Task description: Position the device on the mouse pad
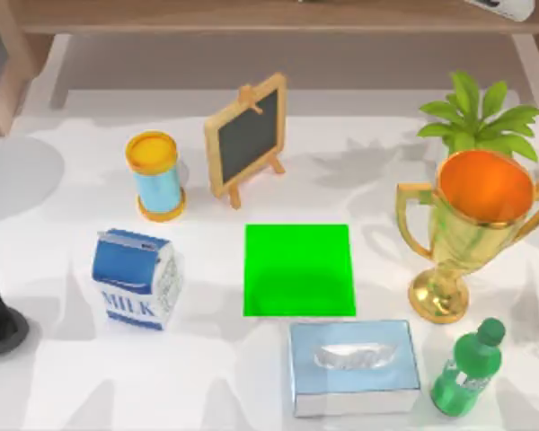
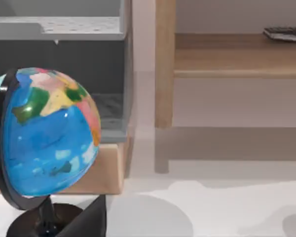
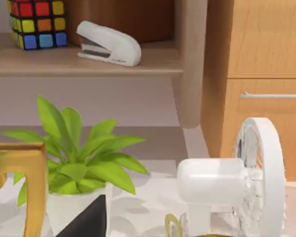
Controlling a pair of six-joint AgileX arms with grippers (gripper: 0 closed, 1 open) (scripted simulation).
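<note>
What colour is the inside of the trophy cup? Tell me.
Orange inside the golden trophy cup, seen best in the top view, at the table's right.

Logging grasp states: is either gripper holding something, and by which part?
It cannot be told whether either gripper is holding anything. The mouse pad lies bare on the table.

— What do we have for the mouse pad (image 1: 299, 270)?

— We log a flat, thin, plain bright green square, unmarked, lying flush on the white table near its middle in the top view, edges roughly square to the table.

— Anything resting on it?

— Its surface is bare. We note the device cannot be identified with certainty from these views.
</note>
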